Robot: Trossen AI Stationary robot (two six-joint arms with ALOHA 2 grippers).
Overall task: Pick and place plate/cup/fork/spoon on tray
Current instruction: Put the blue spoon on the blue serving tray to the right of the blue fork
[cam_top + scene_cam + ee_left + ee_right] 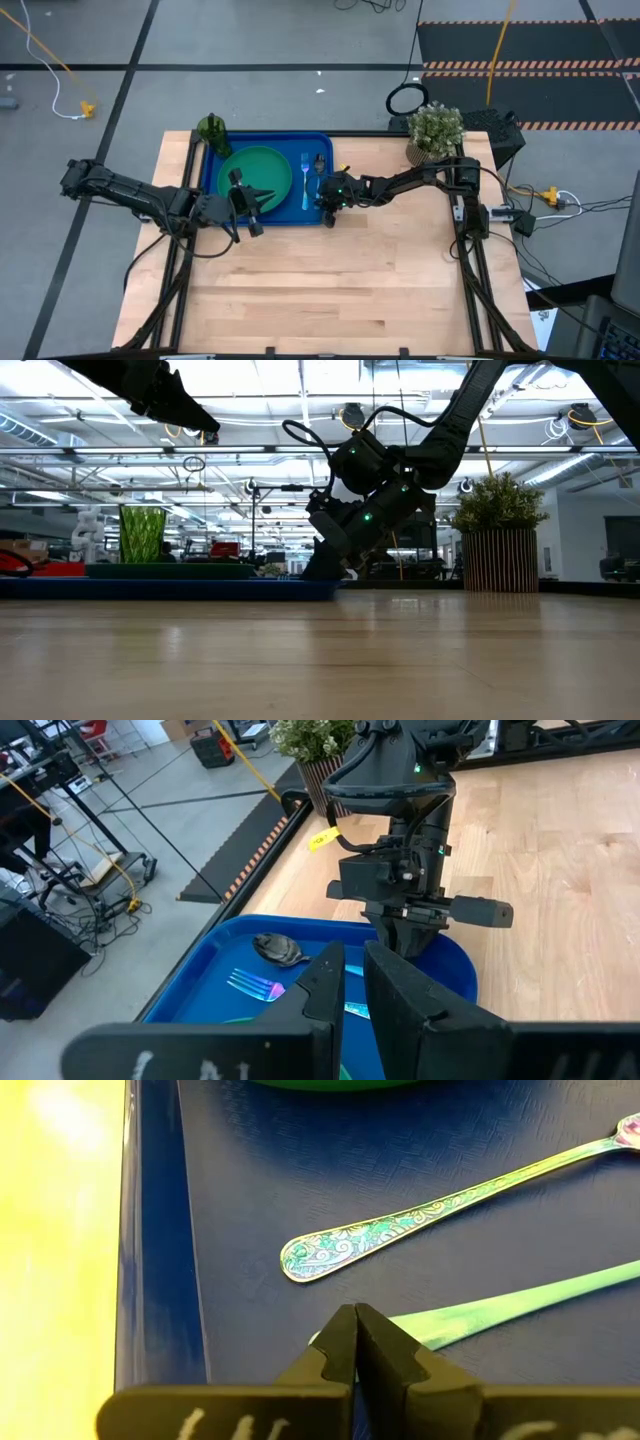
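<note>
The right gripper (326,203), jaws pressed together on nothing, is hovering just over the spoon (520,1305) handle in the tray (315,143), beside the fork (305,180) and plate (256,173). The left gripper (250,205), nearly closed and empty, is hanging over the plate's edge. The cup (212,131) is standing in the tray's corner.

Bkgd: grey concrete floor (270,40) w/ dark seam lines. Black mat w/ orange hazard stripes (520,65) beyond the light wood table (330,280). Yellow cable (45,55) on floor, left side. Potted plant (436,130) at table's far right corner. Low view: ceiling w/ rows of strip lights (250,400), cluttered lab benches far back.
</note>
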